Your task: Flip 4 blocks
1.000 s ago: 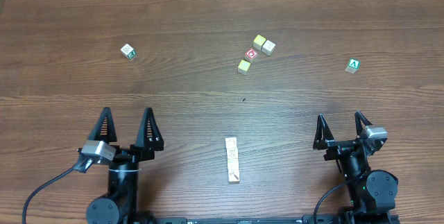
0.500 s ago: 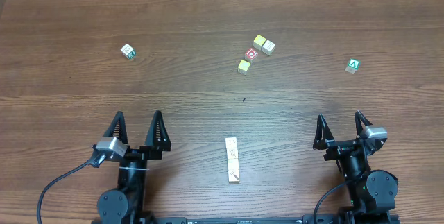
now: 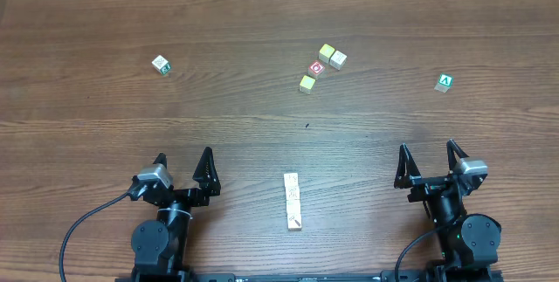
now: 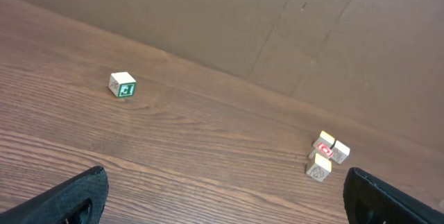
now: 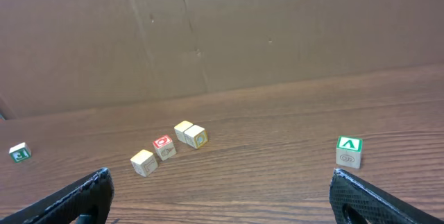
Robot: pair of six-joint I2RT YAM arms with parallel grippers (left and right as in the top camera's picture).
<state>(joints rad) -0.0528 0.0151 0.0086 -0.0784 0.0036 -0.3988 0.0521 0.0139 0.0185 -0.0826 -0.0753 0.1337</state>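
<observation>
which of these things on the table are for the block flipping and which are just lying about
For the job: white block with green mark; far yellow block; cream block; near yellow block.
Lying about: red-ring cube; green A cube; pale strip near the front edge.

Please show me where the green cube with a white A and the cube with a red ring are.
green wooden cube with a white A (image 3: 445,82): overhead view, on its top face.
small wooden cube with a red ring (image 5: 163,144): right wrist view, on its red-ringed top face.
</observation>
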